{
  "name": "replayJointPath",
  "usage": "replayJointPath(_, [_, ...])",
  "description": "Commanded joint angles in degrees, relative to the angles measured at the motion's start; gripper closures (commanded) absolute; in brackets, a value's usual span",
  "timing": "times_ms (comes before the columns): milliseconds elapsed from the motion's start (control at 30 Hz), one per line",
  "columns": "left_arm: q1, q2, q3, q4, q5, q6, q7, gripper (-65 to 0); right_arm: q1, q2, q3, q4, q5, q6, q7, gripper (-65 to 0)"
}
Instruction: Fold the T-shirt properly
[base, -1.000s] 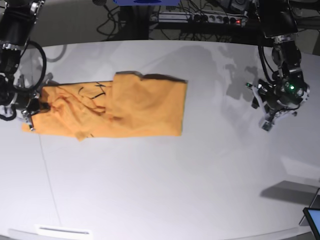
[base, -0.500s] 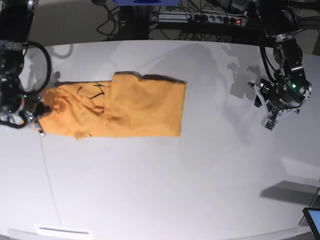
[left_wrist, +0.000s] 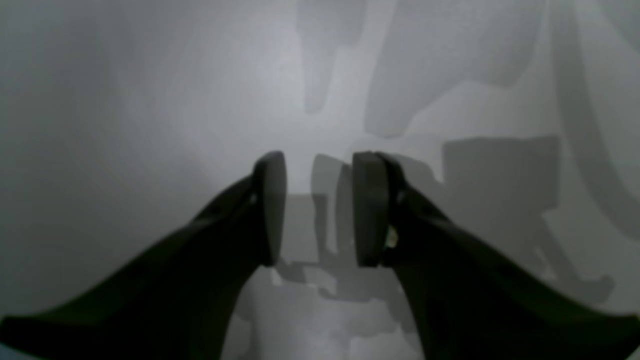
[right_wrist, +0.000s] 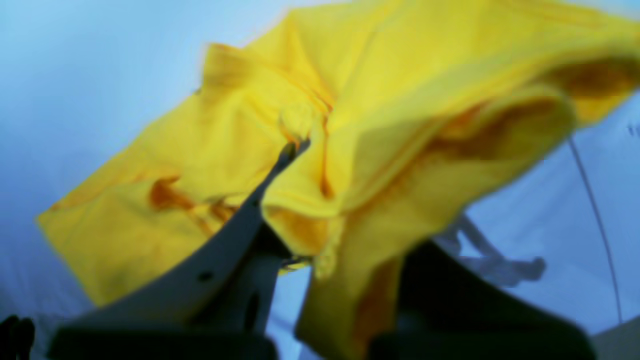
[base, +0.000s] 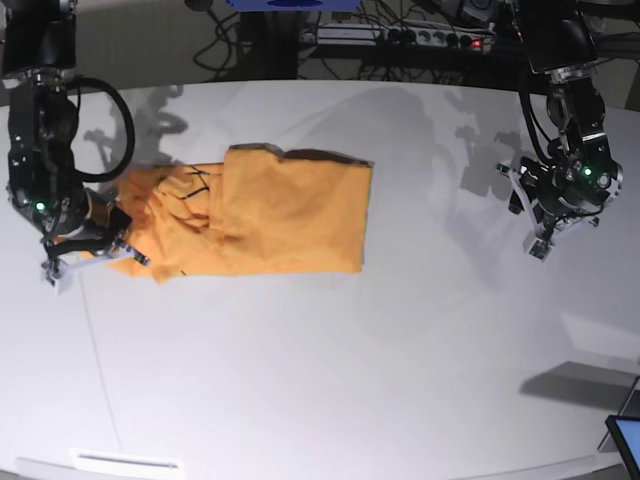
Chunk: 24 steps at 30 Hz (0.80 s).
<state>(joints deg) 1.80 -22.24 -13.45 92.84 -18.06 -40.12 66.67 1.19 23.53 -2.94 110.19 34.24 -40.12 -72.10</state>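
Since a second ago the right gripper (base: 62, 262) has lifted the collar end of the T-shirt (base: 270, 215) off the table (base: 330, 370) and begun carrying it toward the garment's middle; that end now hangs bunched instead of lying flat. Its jaws are pinched tight on a gathered fold of yellow cloth — the right wrist view shows fabric draped over both fingers (right_wrist: 270, 187), so the grip looks firm. Holding the edge this way suits folding the free end over the already doubled body, which lies flat on the table just beside the gripper. One T-shirt is in view, and two arms.

Well apart from the shirt, on its far side from the working arm, the left gripper (left_wrist: 320, 210) hovers over bare table. Its pads stand partly apart with nothing between them — probably parked clear so the fold is not obstructed. Beyond the table, far from the shirt, cables (base: 330, 50) lie on the floor.
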Motion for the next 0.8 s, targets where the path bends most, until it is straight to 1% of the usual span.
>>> replayJointPath(0, [-0.62,-0.93,-0.22,0.83,-0.09,0.12,-0.43,-22.5,0.87,0.60,-0.71,1.50,0.09,0.12,0.40,0.0])
replayJointPath(100, [-0.62,-0.93,-0.22,0.83,-0.09,0.12,-0.43,-22.5,0.79,-1.42,-2.47,1.68,0.09,0.12,-0.39,0.0])
replayJointPath(233, [-0.53,-1.01,-0.22,0.83,0.09,0.12,-0.34,-22.5,1.14,-3.18,-5.19,2.64,0.09,0.12,-0.83,0.0])
replayJointPath(333, [0.09,-0.93,0.31,0.83,4.39,0.12,-0.43,-22.5,2.11,-4.41,-8.36,3.70,0.09,0.12,-1.53,0.0])
replayJointPath(500, [0.17,-0.93,6.29,0.83,12.57,0.12,-0.52,-22.5,3.60,-5.20,-13.02,3.87,0.09,0.12,-1.71,0.0])
replayJointPath(533, [0.17,-0.84,7.34,0.75,13.71,0.12,-0.52,-22.5,4.30,-5.90,-14.51,3.87,0.09,0.12,-1.79,0.0])
replayJointPath(767, [0.09,-0.84,7.96,0.75,14.68,0.12,-0.52,-22.5,6.59,-10.47,-21.90,4.58,0.09,0.12,-2.50,0.0])
